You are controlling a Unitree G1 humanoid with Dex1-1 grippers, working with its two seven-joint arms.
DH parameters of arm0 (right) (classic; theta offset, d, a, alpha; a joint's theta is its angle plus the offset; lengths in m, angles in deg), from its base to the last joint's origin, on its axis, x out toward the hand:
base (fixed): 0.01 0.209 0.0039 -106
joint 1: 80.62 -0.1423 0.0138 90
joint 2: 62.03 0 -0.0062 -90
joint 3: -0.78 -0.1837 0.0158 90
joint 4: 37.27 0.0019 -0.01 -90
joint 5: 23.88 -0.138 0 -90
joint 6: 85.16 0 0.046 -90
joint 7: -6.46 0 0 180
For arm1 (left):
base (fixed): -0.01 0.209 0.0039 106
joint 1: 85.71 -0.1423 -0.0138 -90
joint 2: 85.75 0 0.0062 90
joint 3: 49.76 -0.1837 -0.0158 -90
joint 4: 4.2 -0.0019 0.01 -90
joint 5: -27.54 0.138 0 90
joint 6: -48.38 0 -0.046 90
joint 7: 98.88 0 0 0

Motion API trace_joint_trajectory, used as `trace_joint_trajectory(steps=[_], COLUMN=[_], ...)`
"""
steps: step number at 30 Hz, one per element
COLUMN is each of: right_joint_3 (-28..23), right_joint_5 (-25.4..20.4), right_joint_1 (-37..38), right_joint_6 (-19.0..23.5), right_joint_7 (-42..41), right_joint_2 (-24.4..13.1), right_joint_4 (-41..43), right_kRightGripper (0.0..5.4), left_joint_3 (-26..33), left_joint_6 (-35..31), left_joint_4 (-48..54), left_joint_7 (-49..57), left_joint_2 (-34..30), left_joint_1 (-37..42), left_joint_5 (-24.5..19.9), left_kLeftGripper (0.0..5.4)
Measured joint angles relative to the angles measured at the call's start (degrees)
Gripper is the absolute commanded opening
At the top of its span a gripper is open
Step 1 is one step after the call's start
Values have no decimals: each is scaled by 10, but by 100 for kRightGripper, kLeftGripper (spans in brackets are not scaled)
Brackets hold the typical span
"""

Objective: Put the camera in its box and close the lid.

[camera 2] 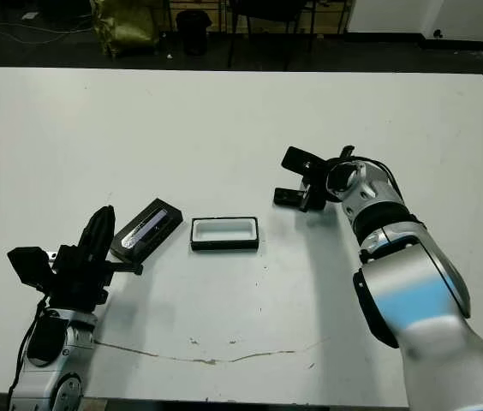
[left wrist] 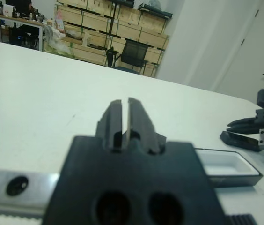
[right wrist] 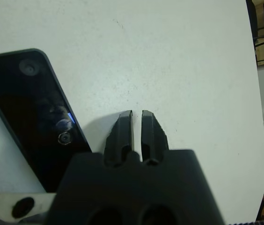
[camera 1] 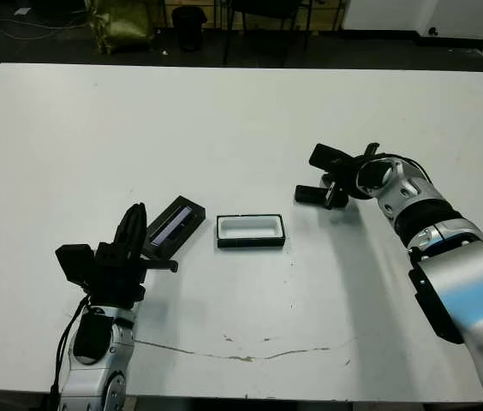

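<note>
No brand, label or writing can be read on anything here; the camera (right wrist: 33, 122) shows only a small blue light and a round lens spot on its glossy black face, its far end cut off by the right wrist view's edge. It lies near the middle of the table (camera 1: 224, 120), just beside the right gripper (right wrist: 137, 123), whose fingers are pressed together on nothing. The box (camera 1: 251, 230) sits open nearer the front edge with the lid (camera 1: 174, 224) just beside it, and the left gripper (left wrist: 122, 112), fingers also pressed together, stands near the front left corner.
</note>
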Motion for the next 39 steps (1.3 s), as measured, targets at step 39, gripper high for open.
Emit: trace_joint_trajectory(steps=[39], right_joint_3=[-33], right_joint_5=[-93], right_joint_1=[115], right_joint_6=[-50], right_joint_7=[-176], right_joint_2=[-89], right_joint_4=[183], right_kRightGripper=[0], left_joint_3=[2], left_joint_6=[33], left_joint_4=[-26], left_joint_7=[-12], left_joint_2=[6], left_joint_1=[1], left_joint_5=[6], left_kLeftGripper=[2])
